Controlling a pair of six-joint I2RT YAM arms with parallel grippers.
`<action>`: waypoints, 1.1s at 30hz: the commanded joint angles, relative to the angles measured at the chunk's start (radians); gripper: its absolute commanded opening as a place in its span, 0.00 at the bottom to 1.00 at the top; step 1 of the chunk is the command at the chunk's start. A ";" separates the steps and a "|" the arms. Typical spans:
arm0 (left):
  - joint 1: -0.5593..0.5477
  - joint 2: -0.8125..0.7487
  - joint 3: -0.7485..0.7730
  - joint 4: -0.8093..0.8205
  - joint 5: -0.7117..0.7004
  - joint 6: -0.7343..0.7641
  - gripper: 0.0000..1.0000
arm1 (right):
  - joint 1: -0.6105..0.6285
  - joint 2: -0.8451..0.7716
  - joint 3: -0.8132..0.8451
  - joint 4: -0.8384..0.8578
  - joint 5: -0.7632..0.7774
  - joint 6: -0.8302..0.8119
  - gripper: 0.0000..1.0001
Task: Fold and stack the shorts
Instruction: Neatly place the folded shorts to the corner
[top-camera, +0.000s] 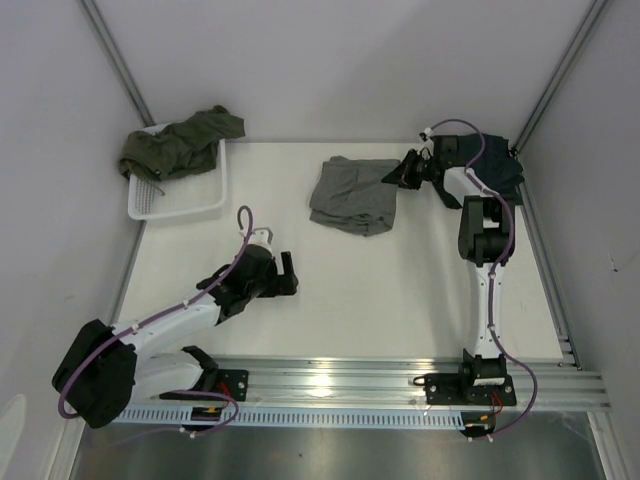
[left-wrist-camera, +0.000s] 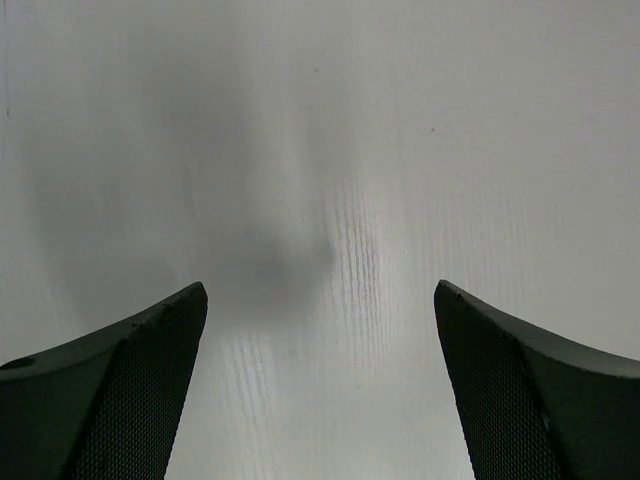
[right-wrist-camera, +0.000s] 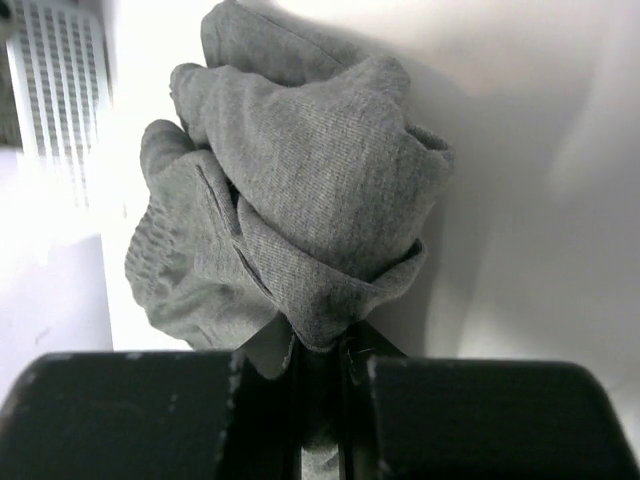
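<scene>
- The right arm (top-camera: 485, 230) reaches to the far side of the desk (top-camera: 380, 290), and the right jaws are closed on the right-hand edge of the light grey shorts (top-camera: 352, 195).
- In the right wrist view the grey cloth (right-wrist-camera: 310, 180) is pinched to a narrow fold between the jaws and bunches up in crumpled folds just beyond them.
- The light grey shorts lie rumpled on the far middle of the desk.
- The left arm (top-camera: 180, 320) is low over the near-left part of the desk. The left jaws stand wide open and hold nothing, with the fingers (left-wrist-camera: 130, 380) spread apart over bare white surface.
- The olive green shorts (top-camera: 180, 140) are heaped in the white mesh basket (top-camera: 175, 208) at the far left corner, spilling over its far rim.
- The dark navy shorts (top-camera: 508, 172) sit at the far right edge, partly hidden behind the right arm.
- The three shorts lie well apart from one another.
</scene>
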 joint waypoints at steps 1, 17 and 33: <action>0.006 0.011 0.014 0.001 0.026 0.026 0.97 | -0.022 0.107 0.189 -0.022 -0.019 0.059 0.00; 0.006 0.156 0.076 0.065 0.063 0.035 0.96 | -0.170 0.063 0.100 0.296 0.215 0.311 0.00; 0.005 0.151 0.091 0.053 0.072 0.044 0.96 | -0.314 -0.035 0.274 0.225 0.277 0.349 0.00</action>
